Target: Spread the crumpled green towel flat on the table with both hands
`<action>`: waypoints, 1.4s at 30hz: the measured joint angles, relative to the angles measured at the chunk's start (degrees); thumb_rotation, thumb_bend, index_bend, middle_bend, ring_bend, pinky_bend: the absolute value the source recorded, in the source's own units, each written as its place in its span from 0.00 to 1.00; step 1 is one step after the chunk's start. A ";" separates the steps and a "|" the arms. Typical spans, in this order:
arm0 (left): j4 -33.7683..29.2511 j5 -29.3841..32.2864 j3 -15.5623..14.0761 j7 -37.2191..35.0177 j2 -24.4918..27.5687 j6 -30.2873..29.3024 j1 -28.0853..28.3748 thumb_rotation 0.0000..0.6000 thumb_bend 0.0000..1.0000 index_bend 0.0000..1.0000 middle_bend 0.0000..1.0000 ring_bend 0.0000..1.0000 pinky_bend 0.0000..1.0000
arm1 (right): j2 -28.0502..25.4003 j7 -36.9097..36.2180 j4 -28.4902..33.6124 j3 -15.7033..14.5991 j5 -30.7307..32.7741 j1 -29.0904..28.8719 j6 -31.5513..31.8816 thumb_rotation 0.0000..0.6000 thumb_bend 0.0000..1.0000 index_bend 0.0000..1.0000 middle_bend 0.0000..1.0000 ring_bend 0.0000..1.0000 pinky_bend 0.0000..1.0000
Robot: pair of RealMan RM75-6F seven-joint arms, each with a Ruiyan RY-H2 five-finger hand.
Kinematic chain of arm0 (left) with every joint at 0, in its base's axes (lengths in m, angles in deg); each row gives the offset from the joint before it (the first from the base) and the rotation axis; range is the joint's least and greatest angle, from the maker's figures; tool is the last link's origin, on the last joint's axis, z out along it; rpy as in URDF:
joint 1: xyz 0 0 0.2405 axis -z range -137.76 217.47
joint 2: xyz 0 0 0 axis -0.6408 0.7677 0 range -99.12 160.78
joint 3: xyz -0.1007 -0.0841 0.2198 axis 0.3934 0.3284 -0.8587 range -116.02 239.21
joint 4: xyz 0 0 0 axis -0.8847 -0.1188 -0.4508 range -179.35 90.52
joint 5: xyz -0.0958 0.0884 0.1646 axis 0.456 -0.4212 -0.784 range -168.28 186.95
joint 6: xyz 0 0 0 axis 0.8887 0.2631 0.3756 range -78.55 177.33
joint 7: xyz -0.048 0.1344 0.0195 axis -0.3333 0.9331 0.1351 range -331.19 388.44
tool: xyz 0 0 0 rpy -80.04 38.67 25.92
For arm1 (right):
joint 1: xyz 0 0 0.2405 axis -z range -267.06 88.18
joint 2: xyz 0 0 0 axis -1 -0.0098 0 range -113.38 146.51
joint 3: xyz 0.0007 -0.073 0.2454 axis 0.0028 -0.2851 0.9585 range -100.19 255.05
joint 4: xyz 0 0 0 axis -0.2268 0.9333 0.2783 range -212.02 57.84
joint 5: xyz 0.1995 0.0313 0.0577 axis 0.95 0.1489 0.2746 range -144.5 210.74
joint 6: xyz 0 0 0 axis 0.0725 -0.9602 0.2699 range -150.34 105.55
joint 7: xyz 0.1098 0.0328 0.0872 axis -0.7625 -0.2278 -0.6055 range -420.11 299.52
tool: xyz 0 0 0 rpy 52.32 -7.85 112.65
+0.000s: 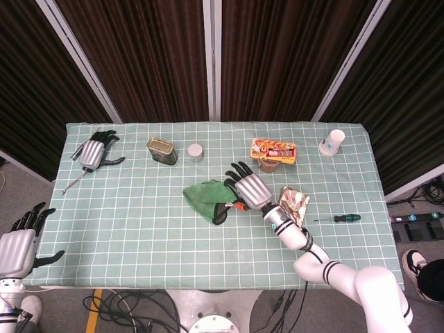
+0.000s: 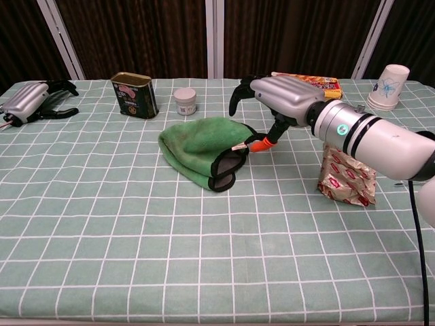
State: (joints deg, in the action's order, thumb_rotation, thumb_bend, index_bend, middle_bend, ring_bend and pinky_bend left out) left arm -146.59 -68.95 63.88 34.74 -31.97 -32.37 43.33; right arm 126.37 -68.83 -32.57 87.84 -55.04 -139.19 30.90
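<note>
Green towel [image 2: 200, 146] with black edging, pale green tablecloth [image 2: 136, 238] with white grid, silver right hand [image 2: 282, 98] with black fingers and orange thumb tip, white cup [image 2: 390, 87], red-silver foil pack [image 2: 347, 175], dark curtains [image 1: 146, 55].

Your right hand [image 1: 251, 190] hovers with fingers spread at the right edge of the crumpled green towel [image 1: 207, 197], mid-table on the green checked cloth [image 1: 139, 229]. Your left hand [image 1: 21, 244] hangs open off the table's near-left corner. Along the far side sit 1 spare robotic hand [image 1: 94, 150], 1 tin can [image 1: 161, 150], 1 small jar [image 1: 195, 151], 1 snack box [image 1: 273, 149] and 1 paper cup [image 1: 333, 141]. A foil packet [image 1: 294, 203] and screwdriver [image 1: 338, 218] lie right.
</note>
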 measured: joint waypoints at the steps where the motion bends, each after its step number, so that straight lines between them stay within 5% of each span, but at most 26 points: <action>1: 0.04 0.04 -0.01 -0.14 0.04 0.08 0.03 1.00 0.06 0.23 0.18 0.16 0.23 | 0.37 -0.23 -0.55 -0.13 -0.02 -0.24 0.02 1.00 0.11 0.33 0.18 0.02 0.00; 8: 0.35 0.04 0.02 -0.82 0.13 0.26 0.14 1.00 0.05 0.23 0.18 0.16 0.23 | 1.56 -1.77 -2.78 -1.04 0.00 -0.97 0.87 1.00 0.26 0.41 0.21 0.05 0.00; 23: 0.32 0.33 0.16 -1.06 0.16 0.82 0.56 1.00 0.05 0.23 0.18 0.16 0.23 | 1.64 -1.81 -3.69 -1.17 1.30 -2.58 0.09 1.00 0.37 0.51 0.25 0.07 0.00; 31: 0.48 0.49 0.40 -1.86 0.32 0.59 0.50 1.00 0.05 0.23 0.18 0.16 0.23 | 2.50 -2.90 -4.48 -0.72 1.74 -3.71 0.61 1.00 0.47 0.76 0.31 0.11 0.00; 42: 1.56 -1.53 1.86 -7.14 0.58 4.80 4.28 1.00 0.05 0.25 0.18 0.16 0.23 | -4.04 0.23 8.93 1.27 1.43 -3.70 5.26 1.00 0.50 0.80 0.32 0.13 0.00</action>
State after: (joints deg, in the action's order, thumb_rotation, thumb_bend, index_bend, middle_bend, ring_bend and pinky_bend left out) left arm -145.04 -70.48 65.73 27.59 -31.40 -27.57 47.61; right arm 122.33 -68.60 -23.64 89.10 -53.61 -142.88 36.16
